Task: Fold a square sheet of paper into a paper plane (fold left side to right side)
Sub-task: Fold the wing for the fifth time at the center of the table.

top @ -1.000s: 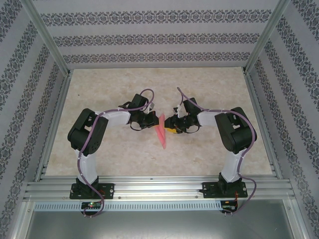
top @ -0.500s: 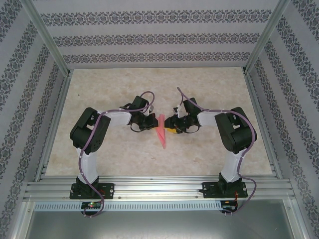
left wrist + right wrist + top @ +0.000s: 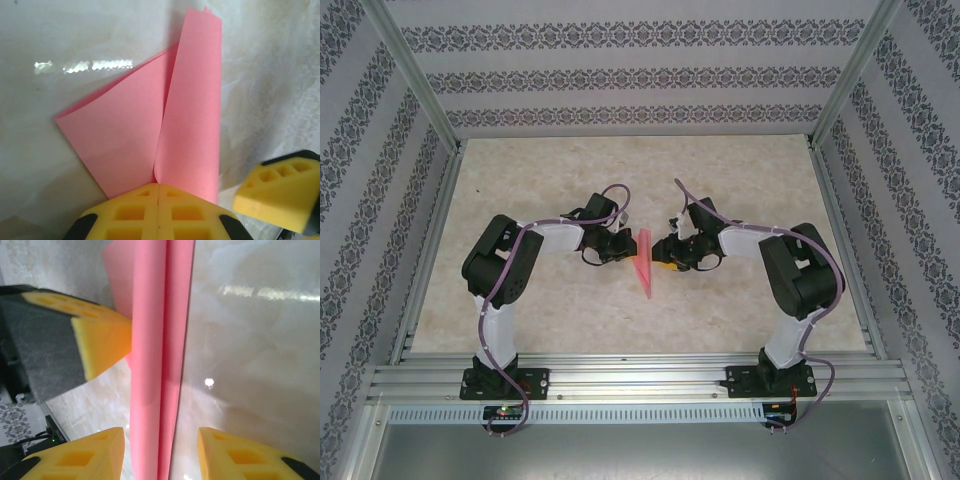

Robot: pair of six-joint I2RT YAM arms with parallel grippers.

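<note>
left tool [image 3: 158, 187] was clenched on the paper plane [image 3: 192, 120], right tool [image 3: 160, 435] hung released astride it. i'd keep edges aligned, then press the crease slowly.

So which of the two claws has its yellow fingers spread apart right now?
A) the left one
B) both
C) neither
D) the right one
D: in its own wrist view the right gripper has its yellow fingers standing apart on either side of the pink paper, while the fingers of the left gripper are pressed together at the paper's edge.
</note>
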